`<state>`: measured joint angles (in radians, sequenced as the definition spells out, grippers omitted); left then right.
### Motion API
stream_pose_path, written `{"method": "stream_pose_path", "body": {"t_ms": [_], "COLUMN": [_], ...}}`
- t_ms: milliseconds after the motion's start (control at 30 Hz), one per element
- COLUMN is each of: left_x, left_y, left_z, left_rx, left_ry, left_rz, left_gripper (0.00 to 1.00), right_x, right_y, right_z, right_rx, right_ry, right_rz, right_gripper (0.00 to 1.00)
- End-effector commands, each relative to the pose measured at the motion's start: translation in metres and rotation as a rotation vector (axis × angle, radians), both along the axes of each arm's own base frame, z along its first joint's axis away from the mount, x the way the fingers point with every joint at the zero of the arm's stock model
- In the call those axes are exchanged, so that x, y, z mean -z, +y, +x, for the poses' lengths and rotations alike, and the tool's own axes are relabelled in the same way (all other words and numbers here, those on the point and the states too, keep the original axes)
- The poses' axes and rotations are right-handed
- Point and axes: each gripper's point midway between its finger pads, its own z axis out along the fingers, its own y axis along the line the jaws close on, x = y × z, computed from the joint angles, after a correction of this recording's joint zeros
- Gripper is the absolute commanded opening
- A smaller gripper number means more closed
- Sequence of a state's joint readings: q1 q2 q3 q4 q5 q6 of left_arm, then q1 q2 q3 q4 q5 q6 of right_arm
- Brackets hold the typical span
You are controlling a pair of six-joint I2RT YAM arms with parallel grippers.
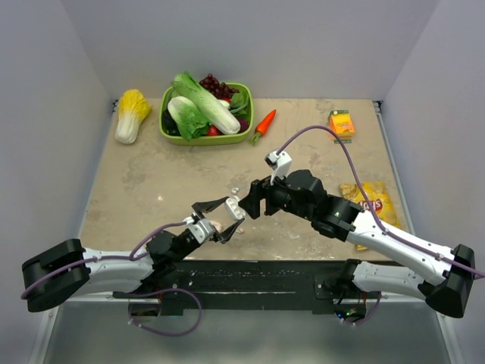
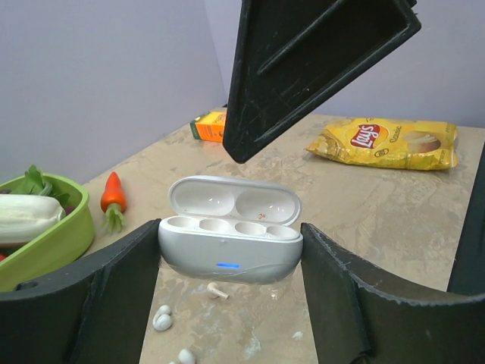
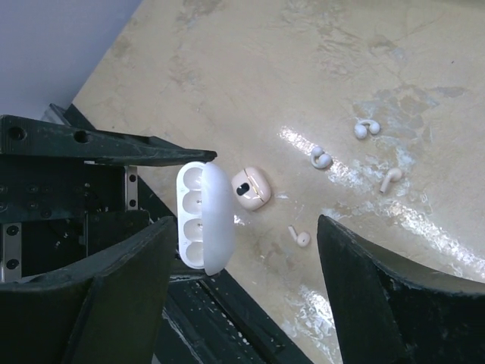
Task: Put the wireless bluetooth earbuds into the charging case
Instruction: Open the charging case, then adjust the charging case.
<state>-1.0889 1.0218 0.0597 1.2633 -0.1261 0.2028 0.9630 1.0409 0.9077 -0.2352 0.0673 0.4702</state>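
left gripper (image 2: 231,235): closed on the cream-white, rounded, glossy plastic charging case (image 2: 227,256), with one matte black finger pressed to each end; the case hangs clear of the table.
case lid: hinged up and back, away from this gripper's wrist; smooth inside, with two shallow oval hollows.
case body: a row of four round wells along the top, their smooth bottoms showing; a short blue light glows on the face toward the wrist.
right gripper (image 3: 246,221): jaws spread wide and clamping nothing; it points mostly sideways, tilted a little down, at the case, whose lid sits just inside one fingertip.
earbuds: tiny white hooked plastic earbuds (image 3: 322,158) lie loose on the table, under and beyond the right gripper's jaws; the left wrist view shows them below the held case.
pink piece: a small rounded pale pink shell (image 3: 251,187) lies flat on the table, seen between the right gripper's fingertips, beside the case.
table: beige mottled stone-look tabletop (image 3: 303,61), shiny in patches.
beyond the left gripper: crinkled yellow foil crisp bag (image 2: 386,142), orange cardboard carton (image 2: 208,125), orange plastic carrot (image 2: 113,196), and lime-green plastic bowl (image 2: 68,243) of vegetables.
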Motion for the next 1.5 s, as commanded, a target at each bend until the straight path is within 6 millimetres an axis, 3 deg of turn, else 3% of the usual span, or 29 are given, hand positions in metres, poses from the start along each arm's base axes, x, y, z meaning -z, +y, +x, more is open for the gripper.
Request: {"method": "stream_pose_path", "body": {"t_ms": [0, 467, 867, 1100, 1133, 1167, 1200, 1300, 1467], "left_x": [-0.052, -0.058, -0.058, -0.055, -0.052, -0.052, -0.051, -0.044, -0.036], "left_y": [0.008, 0.007, 0.005, 0.005, 0.004, 0.003, 0.002, -0.003, -0.009], "left_z": [-0.005, -0.009, -0.009, -0.003, -0.001, 0.0, 0.001, 0.006, 0.014], "left_rx": [-0.004, 0.013, 0.019, -0.005, -0.008, -0.012, -0.012, -0.022, -0.045], "left_ry": [-0.099, -0.111, -0.106, -0.064, -0.053, -0.044, -0.028, 0.032, 0.106], "left_rz": [-0.174, -0.191, -0.196, -0.205, -0.194, -0.193, -0.191, -0.171, -0.14], "left_gripper": [0.0, 0.0, 0.0, 0.01, 0.05, 0.12, 0.25, 0.53, 0.78], "right_x": [-0.01, 0.01, 0.018, 0.012, 0.012, 0.01, 0.006, -0.004, -0.022], "right_y": [0.014, 0.024, 0.03, 0.024, 0.023, 0.021, 0.021, 0.015, 0.007], "right_z": [-0.003, -0.001, -0.002, 0.003, 0.003, 0.002, 0.003, 0.005, 0.003], "right_rx": [-0.057, -0.07, -0.098, -0.075, -0.074, -0.08, -0.083, -0.079, -0.092], "right_ry": [-0.007, 0.033, 0.045, 0.013, 0.009, 0.001, -0.008, -0.046, -0.098], "right_rz": [0.057, 0.025, 0.013, -0.01, -0.017, -0.029, -0.03, -0.056, -0.063], "right_gripper": [0.75, 0.59, 0.35, 0.21, 0.16, 0.01, 0.0, 0.0, 0.0]}}
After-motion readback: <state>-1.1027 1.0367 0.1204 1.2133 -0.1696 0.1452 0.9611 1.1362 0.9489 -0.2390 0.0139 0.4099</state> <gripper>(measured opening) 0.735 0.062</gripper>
